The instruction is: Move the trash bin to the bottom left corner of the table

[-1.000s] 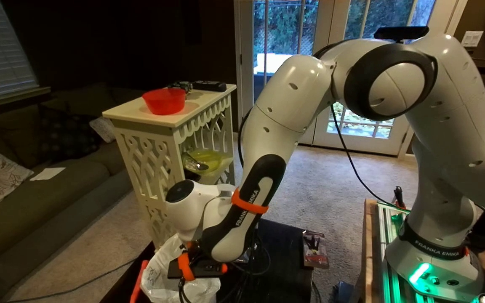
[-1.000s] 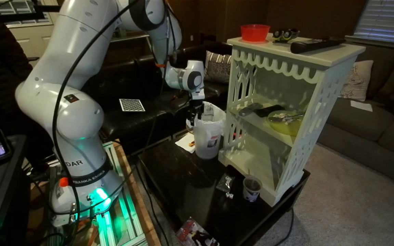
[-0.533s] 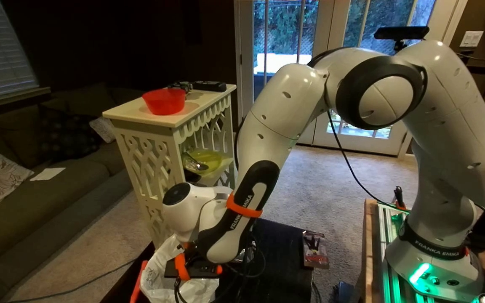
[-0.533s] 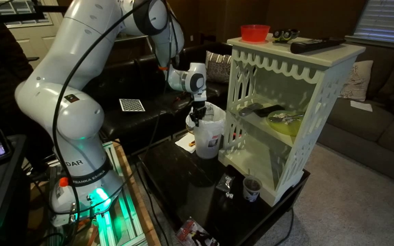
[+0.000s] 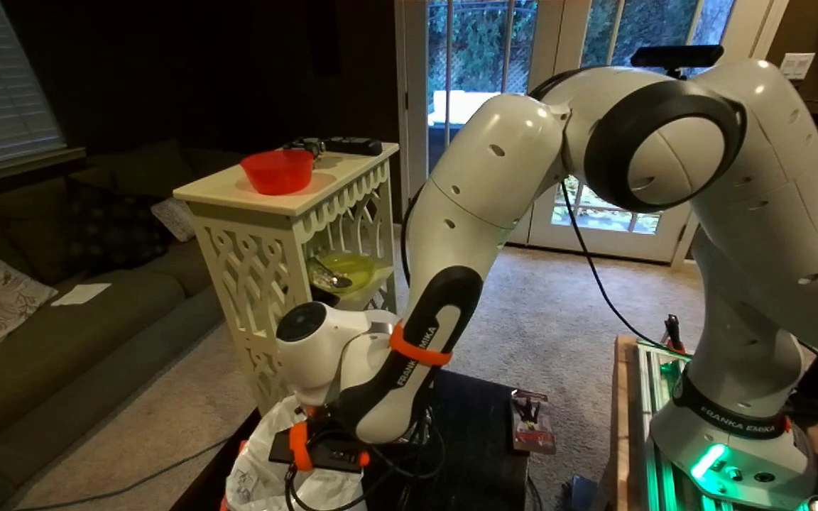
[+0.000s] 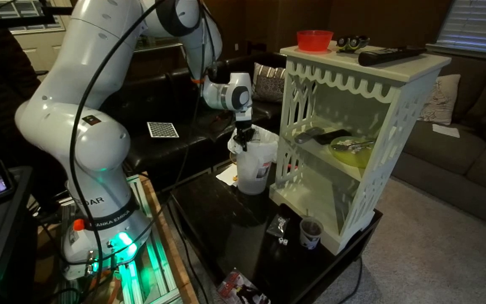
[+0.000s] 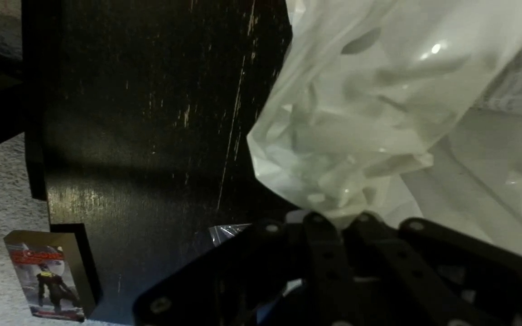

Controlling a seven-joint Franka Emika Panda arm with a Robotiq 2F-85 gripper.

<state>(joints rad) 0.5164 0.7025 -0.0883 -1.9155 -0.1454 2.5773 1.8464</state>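
The trash bin (image 6: 252, 173), a whitish translucent bucket with a white bag liner (image 6: 234, 143), is on the dark table (image 6: 226, 228) close beside the pale cabinet, leaning slightly. Over its near rim is my gripper (image 6: 243, 145), pointing down. In the wrist view the gripper (image 7: 340, 219) has its fingertips drawn close together, with the crumpled liner (image 7: 356, 113) running in between them; it is shut on the bin's edge. An exterior view shows the liner (image 5: 260, 461) partly covered by the wrist. Whether the bin's base is off the table I cannot tell.
The cabinet (image 6: 327, 194) stands right beside the bin, with a red bowl (image 6: 314, 41) on top. A cup (image 6: 311, 233) and a small clear packet (image 6: 277, 226) lie before it. White paper (image 6: 227, 174) is behind the bin. A picture box (image 6: 243, 288) sits by the table's edge.
The fingers have come together on the bin's rim and liner. My arm dipped, then rose slightly. The bin has shifted a little to the left in both exterior views and tilted.
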